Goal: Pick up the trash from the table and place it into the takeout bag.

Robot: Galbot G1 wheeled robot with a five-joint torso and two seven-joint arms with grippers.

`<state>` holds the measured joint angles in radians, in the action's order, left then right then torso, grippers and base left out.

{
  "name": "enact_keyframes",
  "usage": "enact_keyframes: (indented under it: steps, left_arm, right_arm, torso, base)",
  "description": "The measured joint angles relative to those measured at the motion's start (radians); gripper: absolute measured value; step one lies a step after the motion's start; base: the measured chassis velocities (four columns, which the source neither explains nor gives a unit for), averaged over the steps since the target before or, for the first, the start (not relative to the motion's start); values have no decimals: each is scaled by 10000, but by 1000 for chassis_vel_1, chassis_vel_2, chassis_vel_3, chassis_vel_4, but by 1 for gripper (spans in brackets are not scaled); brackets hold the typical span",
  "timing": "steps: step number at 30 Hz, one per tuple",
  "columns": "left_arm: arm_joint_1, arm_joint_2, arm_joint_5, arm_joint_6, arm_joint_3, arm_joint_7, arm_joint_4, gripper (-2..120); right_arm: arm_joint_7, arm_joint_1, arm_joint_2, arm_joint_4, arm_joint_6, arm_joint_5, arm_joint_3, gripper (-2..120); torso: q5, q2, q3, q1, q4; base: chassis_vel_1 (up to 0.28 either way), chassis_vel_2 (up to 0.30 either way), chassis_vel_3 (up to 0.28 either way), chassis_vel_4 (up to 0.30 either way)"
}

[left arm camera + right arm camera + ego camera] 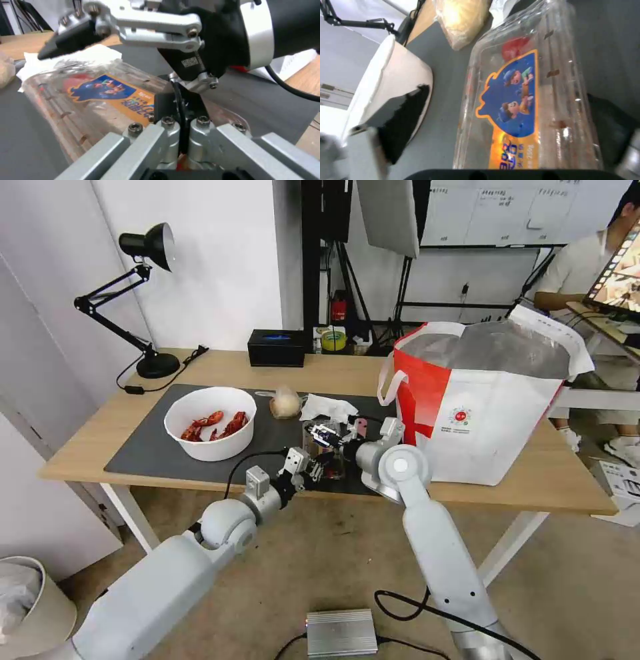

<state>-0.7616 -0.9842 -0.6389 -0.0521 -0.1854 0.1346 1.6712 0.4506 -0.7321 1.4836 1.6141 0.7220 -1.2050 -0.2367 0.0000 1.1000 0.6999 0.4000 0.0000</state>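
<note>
Two tools crowd the clear hinged tray (328,453) left of the takeout bag (480,400), mostly hiding it: right tool (325,435) spread open around it, left tool (313,468) closed on its near edge.

Glossy clear plastic tray (533,100), matt grey mat (153,447)

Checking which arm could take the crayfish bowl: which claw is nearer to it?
Left. The left claw sits at the plastic tray, just off the bowl. The right claw is over the same tray, slightly farther from the bowl.
</note>
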Motion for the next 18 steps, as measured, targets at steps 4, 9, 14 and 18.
enact_keyframes:
  steps: [4,9,14,18]
  left_arm:
    - [-3,1,0,37,0,0,0,0]
    - [-5,6,0,58,3,-3,-3,0]
    - [-31,18,0,62,19,-5,1,0]
    - [-50,59,0,68,31,-7,26,0]
  right_arm:
    - [0,-4,-7,3,-1,1,4,86]
    - [-4,-62,-27,32,-5,5,6,64]
    - [-9,-118,-28,40,-6,13,5,44]
    - [-16,-154,-40,42,-6,24,-6,28]
  torso:
    - [0,0,0,0,0]
    - [0,0,0,0,0]
    - [0,0,0,0,0]
    - [0,0,0,0,0]
  base:
    - [0,0,0,0]
    - [0,0,0,0]
    - [0,0,0,0]
    - [0,0,0,0]
